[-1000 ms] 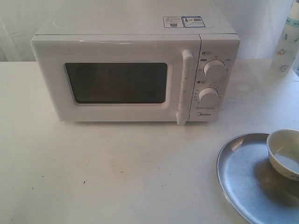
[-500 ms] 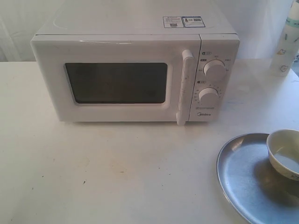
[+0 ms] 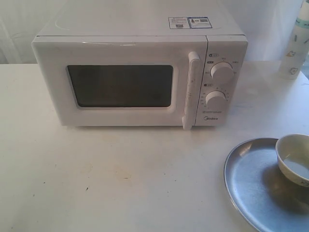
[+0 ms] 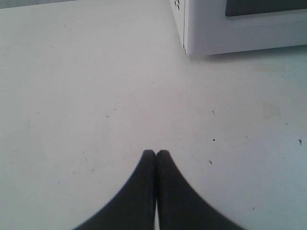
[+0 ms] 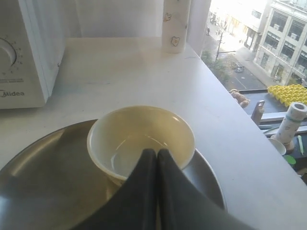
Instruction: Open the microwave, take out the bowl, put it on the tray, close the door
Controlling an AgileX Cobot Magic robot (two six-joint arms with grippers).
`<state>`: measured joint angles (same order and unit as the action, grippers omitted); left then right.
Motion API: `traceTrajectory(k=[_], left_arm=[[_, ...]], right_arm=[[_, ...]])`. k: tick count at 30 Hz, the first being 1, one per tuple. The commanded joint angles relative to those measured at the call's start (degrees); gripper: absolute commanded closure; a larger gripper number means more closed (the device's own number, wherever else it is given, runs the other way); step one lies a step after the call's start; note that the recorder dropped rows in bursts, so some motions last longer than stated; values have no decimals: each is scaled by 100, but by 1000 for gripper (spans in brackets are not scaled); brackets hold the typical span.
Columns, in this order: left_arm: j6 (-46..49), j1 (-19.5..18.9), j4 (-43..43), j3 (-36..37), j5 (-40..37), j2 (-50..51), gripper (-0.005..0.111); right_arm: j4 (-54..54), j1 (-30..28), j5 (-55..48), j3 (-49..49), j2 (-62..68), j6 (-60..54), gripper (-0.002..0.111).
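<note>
The white microwave [image 3: 140,72] stands at the back of the table with its door [image 3: 118,84] shut and the bar handle [image 3: 191,89] upright. The cream bowl [image 3: 293,157] rests on the silver tray [image 3: 251,181] at the front right; both also show in the right wrist view as bowl [image 5: 139,139] and tray [image 5: 43,177]. My right gripper [image 5: 157,152] is shut with nothing held, its tips above the bowl's near side. My left gripper [image 4: 156,153] is shut and empty over bare table, near the microwave's lower corner [image 4: 187,48]. Neither gripper shows in the exterior view.
A tall white bottle [image 3: 297,43] stands at the back right of the table, seen too in the right wrist view [image 5: 175,24]. The table's right edge [image 5: 230,96] runs along a window drop. White tabletop [image 3: 111,179] lies in front of the microwave.
</note>
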<state>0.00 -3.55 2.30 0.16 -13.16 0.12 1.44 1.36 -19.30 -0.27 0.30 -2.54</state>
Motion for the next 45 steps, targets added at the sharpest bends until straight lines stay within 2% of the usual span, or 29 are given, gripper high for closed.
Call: traceTrajectory(k=[1, 10, 22, 35, 45], left_arm=[[0, 27, 72, -16, -18, -12, 107], [0, 27, 72, -16, -18, -12, 107], [0, 27, 72, -16, -18, -12, 107], [0, 27, 72, -16, -18, -12, 107], [0, 27, 72, -16, -18, -12, 107]], right_arm=[[22, 494, 3, 27, -30, 7, 108], [22, 1181, 3, 27, -30, 7, 108], [22, 1230, 3, 27, -30, 7, 108], [22, 510, 3, 27, -30, 117, 108], [22, 315, 3, 27, -30, 121, 108]])
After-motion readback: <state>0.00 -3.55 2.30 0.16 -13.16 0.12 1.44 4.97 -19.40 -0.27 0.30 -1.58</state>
